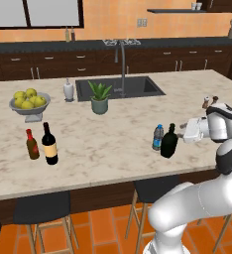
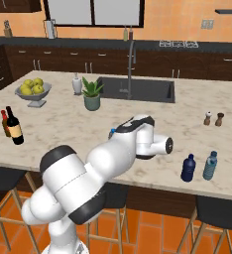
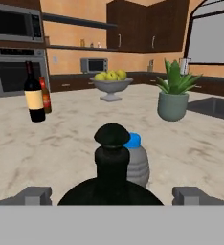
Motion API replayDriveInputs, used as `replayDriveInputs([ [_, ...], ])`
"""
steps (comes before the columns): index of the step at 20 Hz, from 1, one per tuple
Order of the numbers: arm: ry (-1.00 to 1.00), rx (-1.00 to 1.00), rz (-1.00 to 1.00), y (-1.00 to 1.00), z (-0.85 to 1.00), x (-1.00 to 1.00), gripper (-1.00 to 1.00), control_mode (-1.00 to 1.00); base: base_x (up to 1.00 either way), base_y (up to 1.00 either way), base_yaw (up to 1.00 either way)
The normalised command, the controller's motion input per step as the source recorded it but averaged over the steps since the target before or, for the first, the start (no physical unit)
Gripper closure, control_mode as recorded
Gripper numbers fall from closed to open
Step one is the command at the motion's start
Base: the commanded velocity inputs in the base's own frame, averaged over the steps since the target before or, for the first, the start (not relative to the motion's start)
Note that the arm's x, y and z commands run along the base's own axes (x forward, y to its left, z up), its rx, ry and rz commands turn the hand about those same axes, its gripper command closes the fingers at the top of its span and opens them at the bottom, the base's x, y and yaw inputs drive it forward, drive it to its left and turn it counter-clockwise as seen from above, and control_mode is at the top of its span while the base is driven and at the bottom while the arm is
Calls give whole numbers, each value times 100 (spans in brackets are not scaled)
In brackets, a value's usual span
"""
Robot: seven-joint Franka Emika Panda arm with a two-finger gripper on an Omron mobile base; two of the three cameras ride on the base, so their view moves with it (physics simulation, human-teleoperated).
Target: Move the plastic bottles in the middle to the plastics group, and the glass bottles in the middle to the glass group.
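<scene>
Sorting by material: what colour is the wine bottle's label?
Tan, on the wine bottle; clearest in the hand view.

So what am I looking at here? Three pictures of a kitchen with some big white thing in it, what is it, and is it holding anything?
The white thing is a robot arm on a base that can drive. Two pictures come from cameras on that base, behind the arm to its left and right. The third comes from a camera on the hand, looking along its gripper, whose two grey fingertips stand wide apart on either side of the dark green-black bottle. It holds nothing.

On the marble island, a clear water bottle stands right beside the dark one. Far off stand a wine bottle and a small sauce bottle. There is also a bowl of yellow-green fruit, a potted plant, and two more bottles near the island's front edge, on the right.
</scene>
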Motion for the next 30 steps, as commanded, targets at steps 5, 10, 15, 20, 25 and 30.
replayDriveInputs([
  [5,0,0,0,14,0,0,-100,-100,0,0,0],
  [10,0,0,0,24,-1,2,-100,-100,0,0,0],
  [15,0,-1,0,21,-4,4,-100,-100,0,0,0],
  [20,0,-3,0,0,0,16,-100,-100,0,0,0],
  [25,0,-1,-1,0,-2,18,-100,-100,0,0,0],
  [30,0,0,0,0,0,1,-100,-100,0,0,0],
])
